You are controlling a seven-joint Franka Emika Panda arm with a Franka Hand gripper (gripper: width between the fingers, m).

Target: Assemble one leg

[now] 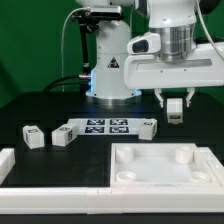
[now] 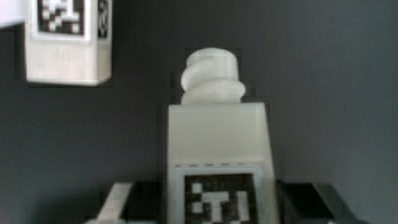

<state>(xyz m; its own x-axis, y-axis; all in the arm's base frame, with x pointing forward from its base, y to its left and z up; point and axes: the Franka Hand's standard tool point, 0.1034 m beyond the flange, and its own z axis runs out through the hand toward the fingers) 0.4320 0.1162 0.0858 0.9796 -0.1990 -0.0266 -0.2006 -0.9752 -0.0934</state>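
My gripper (image 1: 176,113) is shut on a white leg (image 1: 176,106) and holds it in the air just behind the far right side of the large white panel (image 1: 160,168). In the wrist view the held leg (image 2: 217,140) sits between the two fingers (image 2: 125,203), its round peg pointing away and a marker tag on the near face. Three more legs lie on the table: two at the exterior view's left (image 1: 30,137) (image 1: 62,134) and one by the marker board's right end (image 1: 147,125). One loose leg also shows in the wrist view (image 2: 68,45).
The marker board (image 1: 100,126) lies at the table's middle. The robot base (image 1: 112,65) stands behind it. A white L-shaped rail (image 1: 20,178) runs along the front and the exterior view's left. The panel has corner sockets (image 1: 184,155).
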